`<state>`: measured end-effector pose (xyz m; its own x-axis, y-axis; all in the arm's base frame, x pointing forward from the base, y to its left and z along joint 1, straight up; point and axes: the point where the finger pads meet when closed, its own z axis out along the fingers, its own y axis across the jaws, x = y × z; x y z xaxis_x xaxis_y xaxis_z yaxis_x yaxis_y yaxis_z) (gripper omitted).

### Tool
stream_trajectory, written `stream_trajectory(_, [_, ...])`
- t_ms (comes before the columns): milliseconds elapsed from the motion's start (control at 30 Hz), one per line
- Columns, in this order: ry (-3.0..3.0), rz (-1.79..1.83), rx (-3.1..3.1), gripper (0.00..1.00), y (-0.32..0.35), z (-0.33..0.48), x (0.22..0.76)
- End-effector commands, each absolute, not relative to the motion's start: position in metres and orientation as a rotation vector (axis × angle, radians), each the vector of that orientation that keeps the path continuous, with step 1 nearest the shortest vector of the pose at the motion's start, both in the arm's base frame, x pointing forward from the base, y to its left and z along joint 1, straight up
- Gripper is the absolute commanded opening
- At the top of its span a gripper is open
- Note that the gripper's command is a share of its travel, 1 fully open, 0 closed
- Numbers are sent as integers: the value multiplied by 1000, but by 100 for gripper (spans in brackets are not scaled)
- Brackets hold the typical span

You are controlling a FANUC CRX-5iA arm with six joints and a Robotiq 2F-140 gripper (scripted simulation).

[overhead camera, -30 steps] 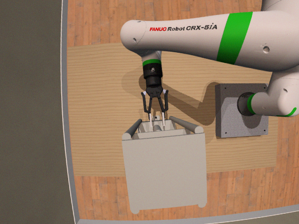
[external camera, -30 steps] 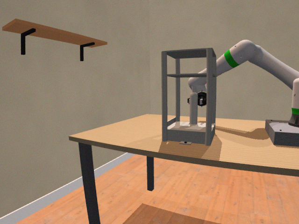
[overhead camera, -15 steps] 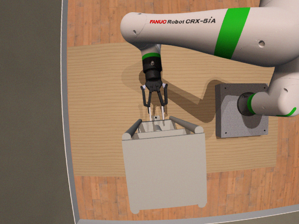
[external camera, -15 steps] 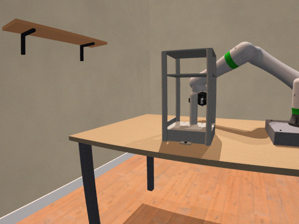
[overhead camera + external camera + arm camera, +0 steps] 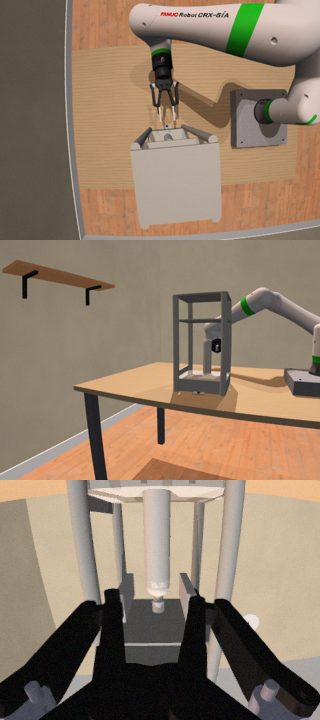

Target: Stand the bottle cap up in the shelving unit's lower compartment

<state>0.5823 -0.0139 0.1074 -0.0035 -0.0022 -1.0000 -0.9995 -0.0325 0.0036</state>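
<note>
Hand (image 5: 167, 118) empty, bottle (image 5: 207, 353) parked in the shelving unit (image 5: 176, 343)

The fingers sit partway apart with nothing between them, just outside the unit's front. Straight ahead of the hand, the bottle stands on the lower compartment's floor, looking upright, a little way in from the front posts and clear of the fingertips. The counter (image 5: 103, 116) lies below the hand.

Wooden table (image 5: 124, 384) carries grey shelving unit (image 5: 176, 343) and grey robot base plate (image 5: 239, 139), apart.
</note>
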Motion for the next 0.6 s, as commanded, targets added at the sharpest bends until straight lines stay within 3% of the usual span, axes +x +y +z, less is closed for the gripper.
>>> stream_trajectory(0, [1198, 1235, -1233, 36, -19, 108, 583])
stream_trajectory(567, [1198, 1235, -1233, 36, -22, 108, 583])
